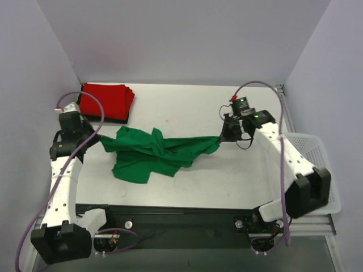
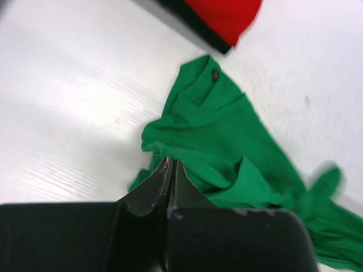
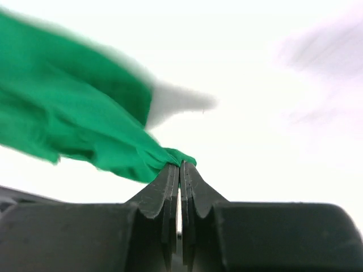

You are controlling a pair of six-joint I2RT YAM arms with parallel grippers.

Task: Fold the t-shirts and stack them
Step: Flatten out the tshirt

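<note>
A bright green t-shirt (image 1: 154, 152) lies crumpled and stretched across the middle of the table. My left gripper (image 1: 97, 139) is shut on its left edge; in the left wrist view the gripper (image 2: 172, 162) pinches the green t-shirt (image 2: 227, 147) at the fabric's near edge. My right gripper (image 1: 223, 137) is shut on the shirt's right end, and in the right wrist view that gripper (image 3: 180, 165) holds a bunched tip of the green t-shirt (image 3: 79, 119). A folded red t-shirt (image 1: 106, 100) rests on a black one (image 1: 111, 119) at the back left.
A white mesh basket (image 1: 321, 164) sits at the right edge of the table, beside the right arm. Grey walls close in the back and both sides. The red t-shirt's corner (image 2: 227, 17) shows at the top of the left wrist view.
</note>
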